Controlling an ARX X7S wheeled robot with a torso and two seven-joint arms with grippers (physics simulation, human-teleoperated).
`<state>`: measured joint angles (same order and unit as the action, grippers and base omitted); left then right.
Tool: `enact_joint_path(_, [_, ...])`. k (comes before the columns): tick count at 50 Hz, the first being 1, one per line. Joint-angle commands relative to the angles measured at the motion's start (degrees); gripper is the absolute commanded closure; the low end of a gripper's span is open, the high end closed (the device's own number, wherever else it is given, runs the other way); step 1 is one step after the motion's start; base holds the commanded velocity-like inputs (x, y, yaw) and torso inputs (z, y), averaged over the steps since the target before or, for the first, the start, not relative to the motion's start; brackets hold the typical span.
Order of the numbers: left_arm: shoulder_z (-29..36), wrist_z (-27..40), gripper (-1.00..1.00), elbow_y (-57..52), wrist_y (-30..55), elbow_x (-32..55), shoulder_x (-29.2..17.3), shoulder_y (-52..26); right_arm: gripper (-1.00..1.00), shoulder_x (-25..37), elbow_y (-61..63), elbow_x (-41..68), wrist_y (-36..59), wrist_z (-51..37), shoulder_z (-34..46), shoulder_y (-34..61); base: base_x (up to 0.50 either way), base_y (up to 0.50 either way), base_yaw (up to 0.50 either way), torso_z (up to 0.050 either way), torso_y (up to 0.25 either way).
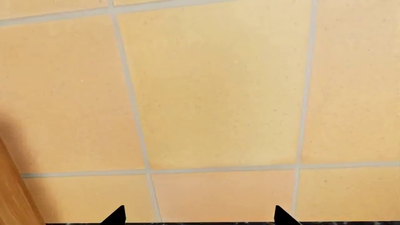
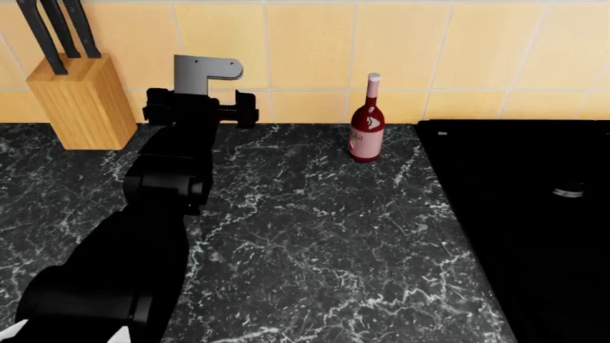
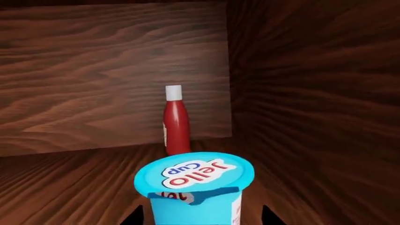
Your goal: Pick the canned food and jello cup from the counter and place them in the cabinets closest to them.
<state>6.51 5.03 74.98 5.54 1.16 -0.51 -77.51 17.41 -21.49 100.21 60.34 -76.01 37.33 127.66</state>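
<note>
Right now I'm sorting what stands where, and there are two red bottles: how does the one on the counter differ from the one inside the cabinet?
The wine bottle is dark red with a pale label and shoulders tapering to a thin neck; the sauce bottle is brighter red and slim. The wine bottle stands on the counter against yellow tiles; the sauce bottle stands in a wooden cabinet behind the jello cup. Both are upright with pale caps.
</note>
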Motion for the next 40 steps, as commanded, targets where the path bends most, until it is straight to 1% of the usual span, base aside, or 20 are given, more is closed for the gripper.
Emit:
enact_joint_path(1, [-0.1,-0.1,-1.0,0.0,0.0,0.0,0.0,0.0,-1.0,-1.5,-8.8,8.5,2.3,-0.1,7.2,-6.8,0.0,0.0,0.0,0.0,0.0])
enact_joint_path(6, [-0.1,-0.1,-1.0,0.0,-0.1,0.0,0.0,0.0,-1.0,-2.0,-6.6,9.0,2.9,-0.8,7.2,-6.2,0.01,0.0,0.0,0.0,0.0])
enact_joint_path(14, [-0.2,-0.2,-1.0,0.0,-0.1,0.0,0.0,0.0,-1.0,-2.8,-4.8,6.3,1.8,3.9,6.9,-4.7,0.01,0.0,0.0,0.0,0.0])
enact_joint_path(21, [-0.1,-0.2,-1.0,0.0,-0.2,-0.1,0.0,0.0,-1.0,-3.0,-3.6,5.3,1.8,5.1,7.0,-3.1,0.01,0.0,0.0,0.0,0.0])
enact_joint_path(35, [-0.3,-0.5,-1.0,0.0,-0.2,0.0,0.0,0.0,-1.0,-3.4,-1.6,10.0,3.9,-3.1,8.0,-2.2,0.0,0.0,0.0,0.0,0.0])
enact_joint_path(40, [-0.3,-0.4,-1.0,0.0,-0.2,0.0,0.0,0.0,-1.0,-3.7,0.4,11.0,3.6,-3.5,7.4,-2.2,0.0,0.0,0.0,0.0,0.0])
